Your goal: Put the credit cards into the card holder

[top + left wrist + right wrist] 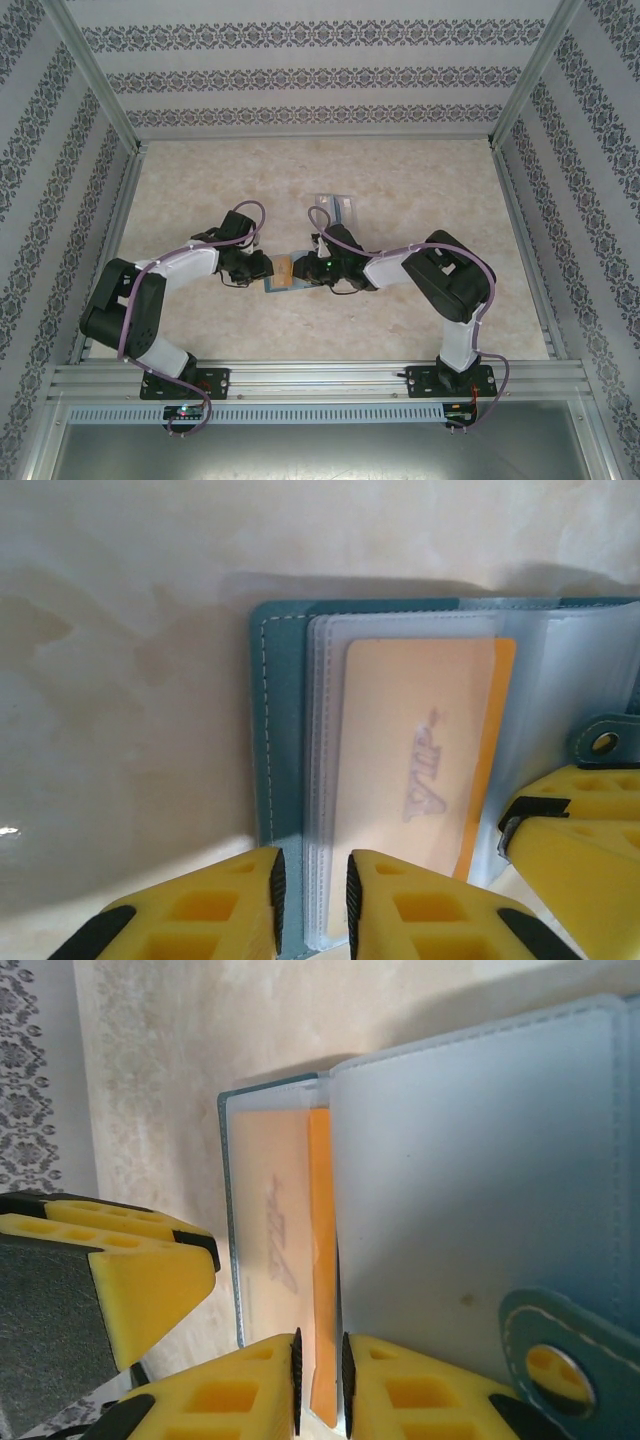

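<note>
Credit card (420,760), the orange one, is sitting mostly inside a clear sleeve (328,780) of the card holder (272,740) lying open on the table (120,680). Both claws are standing slightly parted: left claw (313,880) probably steadying the sleeve edge, right claw (320,1360) likely nudging the exposed strip home.

Orange-tan VIP card (504,730), mostly tucked inside frosted sleeve (326,780) of open teal wallet (270,730), lying flat

Left arm (150,290), right arm (450,280): black-and-white links, lilac cables (250,207). Left tool (313,882), right tool (321,1370): yellow fingers (200,910), black pads (277,885).
</note>
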Controlling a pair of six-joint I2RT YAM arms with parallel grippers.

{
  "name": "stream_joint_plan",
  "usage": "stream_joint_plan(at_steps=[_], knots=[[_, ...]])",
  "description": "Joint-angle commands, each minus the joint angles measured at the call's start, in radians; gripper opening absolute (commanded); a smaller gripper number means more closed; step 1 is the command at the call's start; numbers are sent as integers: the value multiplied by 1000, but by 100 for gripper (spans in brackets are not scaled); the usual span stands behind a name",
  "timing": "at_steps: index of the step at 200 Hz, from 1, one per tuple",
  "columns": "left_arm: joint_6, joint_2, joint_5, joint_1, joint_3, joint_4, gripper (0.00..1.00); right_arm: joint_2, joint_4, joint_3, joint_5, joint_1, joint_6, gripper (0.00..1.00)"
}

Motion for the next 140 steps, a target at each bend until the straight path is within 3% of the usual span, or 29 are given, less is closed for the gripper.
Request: stream_joint_plan(at_steps=[1,93,140], knots=[[1,20,-16,12,-21,35,24,21,-111,51,57,16,-62,20],[7,64,-17,13,-22,57,15,54,-301,159,152,66,-109,19],[5,59,-3,14,-24,64,15,65,-329,191,161,81,-135,13]])
